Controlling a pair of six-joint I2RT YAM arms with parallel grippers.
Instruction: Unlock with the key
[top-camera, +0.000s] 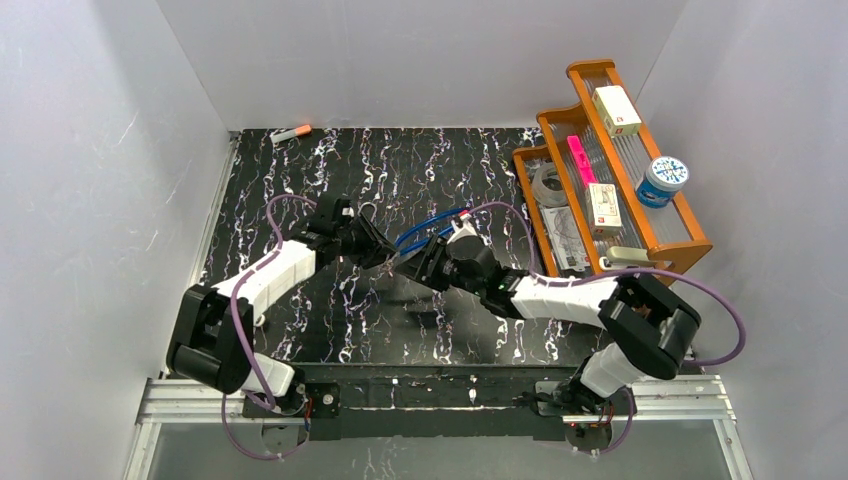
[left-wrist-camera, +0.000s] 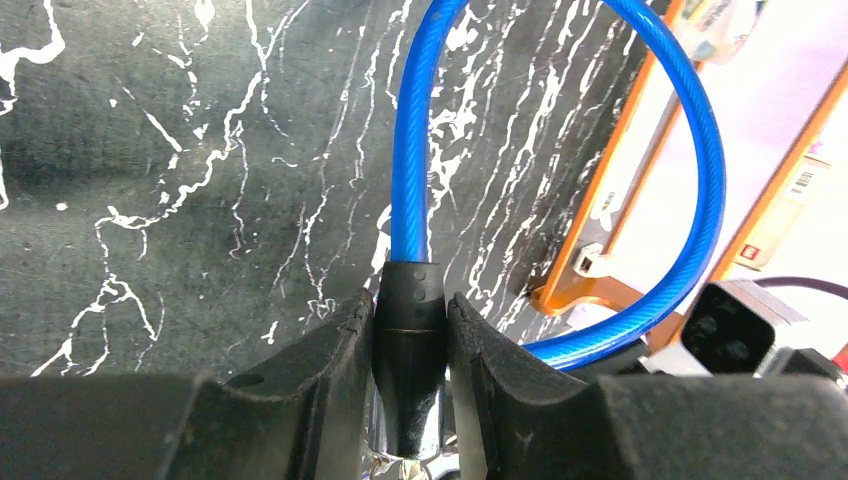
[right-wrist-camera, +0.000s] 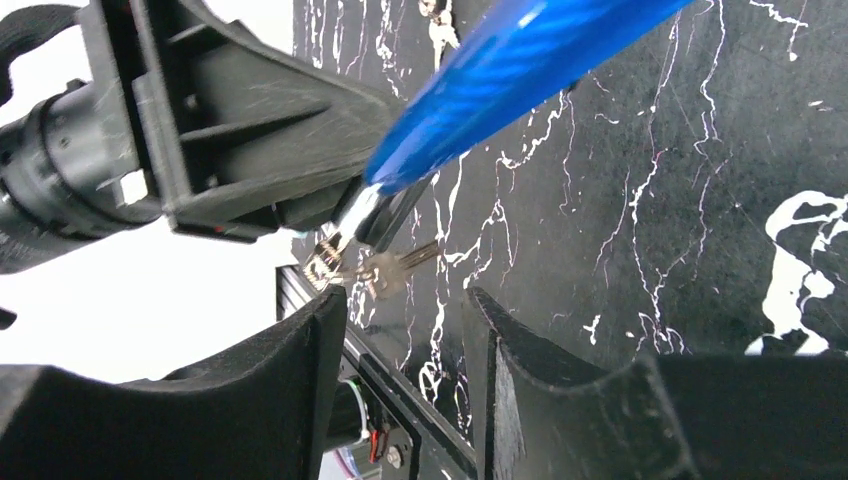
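Note:
A blue cable lock (top-camera: 428, 226) hangs above the black marbled mat; its loop shows in the left wrist view (left-wrist-camera: 412, 150). My left gripper (top-camera: 378, 246) is shut on the lock's black body (left-wrist-camera: 412, 330). In the right wrist view the blue cable (right-wrist-camera: 500, 80) crosses the top, and a bunch of small silver keys (right-wrist-camera: 385, 268) hangs from the lock's end, just beyond my fingertips. My right gripper (right-wrist-camera: 405, 310) is open and empty, its jaws apart just below the keys. In the top view it (top-camera: 415, 266) sits close to the left gripper.
An orange wooden rack (top-camera: 610, 180) with boxes, a tape roll and a blue-capped jar stands at the right. An orange marker (top-camera: 291, 132) lies at the mat's far left corner. The metal rail (top-camera: 440, 395) runs along the near edge.

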